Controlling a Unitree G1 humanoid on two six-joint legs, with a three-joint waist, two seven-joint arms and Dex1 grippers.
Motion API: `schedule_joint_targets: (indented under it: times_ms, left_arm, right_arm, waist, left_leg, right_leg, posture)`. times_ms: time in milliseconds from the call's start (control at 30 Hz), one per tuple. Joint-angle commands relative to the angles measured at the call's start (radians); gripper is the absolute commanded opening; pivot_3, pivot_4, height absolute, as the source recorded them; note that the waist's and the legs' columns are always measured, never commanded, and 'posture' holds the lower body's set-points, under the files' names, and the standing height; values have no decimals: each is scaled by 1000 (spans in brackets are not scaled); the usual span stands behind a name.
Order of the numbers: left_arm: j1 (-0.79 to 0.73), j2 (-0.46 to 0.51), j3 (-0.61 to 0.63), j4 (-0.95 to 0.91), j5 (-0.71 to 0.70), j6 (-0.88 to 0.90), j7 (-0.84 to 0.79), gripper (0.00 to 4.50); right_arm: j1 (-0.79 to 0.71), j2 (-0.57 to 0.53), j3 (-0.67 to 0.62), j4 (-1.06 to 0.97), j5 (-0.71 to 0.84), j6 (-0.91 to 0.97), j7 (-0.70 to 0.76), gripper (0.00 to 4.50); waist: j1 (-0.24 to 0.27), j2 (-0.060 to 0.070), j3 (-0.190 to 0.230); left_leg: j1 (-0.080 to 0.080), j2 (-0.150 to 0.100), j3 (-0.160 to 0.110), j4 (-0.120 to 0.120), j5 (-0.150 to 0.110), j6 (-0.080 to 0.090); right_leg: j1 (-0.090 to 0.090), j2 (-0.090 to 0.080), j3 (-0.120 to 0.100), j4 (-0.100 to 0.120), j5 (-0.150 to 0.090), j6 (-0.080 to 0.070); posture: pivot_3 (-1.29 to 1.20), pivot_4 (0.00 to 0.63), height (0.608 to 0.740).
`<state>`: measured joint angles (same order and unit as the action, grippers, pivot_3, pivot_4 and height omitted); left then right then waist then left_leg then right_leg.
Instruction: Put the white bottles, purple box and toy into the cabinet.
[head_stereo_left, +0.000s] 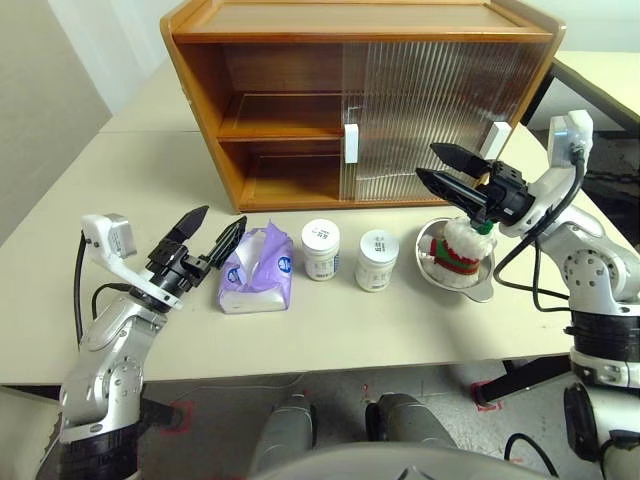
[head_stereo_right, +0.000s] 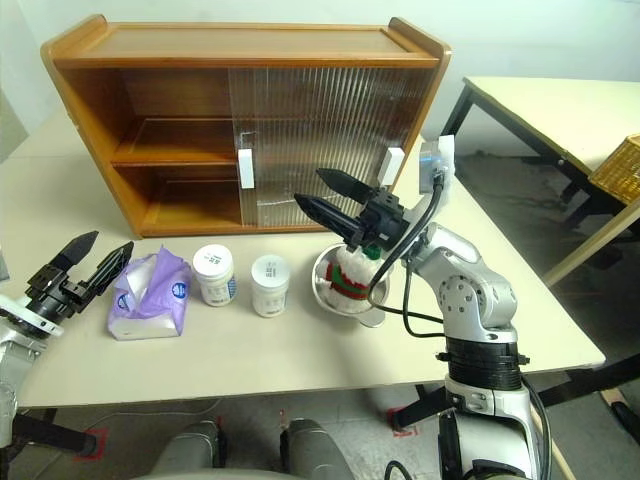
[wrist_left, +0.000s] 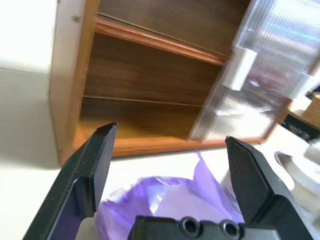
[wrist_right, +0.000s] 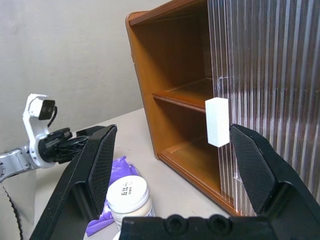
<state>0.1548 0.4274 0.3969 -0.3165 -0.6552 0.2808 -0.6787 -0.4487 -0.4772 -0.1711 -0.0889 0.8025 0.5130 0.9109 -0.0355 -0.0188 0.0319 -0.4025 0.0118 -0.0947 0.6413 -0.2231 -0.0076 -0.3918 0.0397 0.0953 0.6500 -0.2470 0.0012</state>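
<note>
Right now both tools stand spread and empty: the left tool (head_stereo_left: 212, 233) beside the purple box (head_stereo_left: 258, 270), the right tool (head_stereo_left: 446, 167) over the toy (head_stereo_left: 457, 249) in its metal bowl (head_stereo_left: 484, 287). White bottles (head_stereo_left: 321, 249) wait on the bench (head_stereo_left: 330, 335) before the half-open cabinet (head_stereo_left: 270, 120). A soft pack could crumple and slip when pinched.

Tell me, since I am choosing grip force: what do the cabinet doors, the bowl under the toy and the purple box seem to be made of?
Cabinet doors: probably ribbed translucent plastic or glass; the shelf shows blurred through them. Bowl: apparently polished metal, given its shiny, reflective rim. Purple box: a soft pack, likely thin plastic film, wrinkled, with crumpled tissue sticking out.
</note>
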Motion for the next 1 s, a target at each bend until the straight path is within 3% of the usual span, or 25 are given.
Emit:
schedule_joint_targets:
  times_ms: [33,200,400,1000]
  left_arm:
    - [54,18,-7,-20,-16,-7,-56,4467]
    - [124,34,-38,-17,4,-33,-125,4467]
    - [174,32,-54,6,48,-86,-149,4467]
    - [185,-35,-140,149,244,-234,-35,4467]
  right_arm:
    - [-11,0,10,7,-11,7,7,4500]
    - [-11,1,11,9,-14,9,13,4500]
    - [-15,1,9,12,-16,12,19,4500]
    - [-19,-4,0,-1,-12,27,11,4500]
  waist:
    - [0,0,0]
    - [1,1,0]
    - [0,2,0]
    - [-1,5,0]
  left_leg:
    - [0,0,0,0,0,0]
    - [-1,1,0,-1,-8,-13]
    - [-1,3,0,-1,-8,-13]
    - [-1,4,0,-2,-8,-13]
  right_leg:
    - [-1,0,0,0,0,0]
    - [-2,0,2,0,0,-3]
    - [-3,0,2,0,1,-4]
    - [-3,0,2,1,1,-4]
  posture:
    - [-61,46,740]
    - [-59,42,740]
    - [-56,40,740]
    - [-74,50,740]
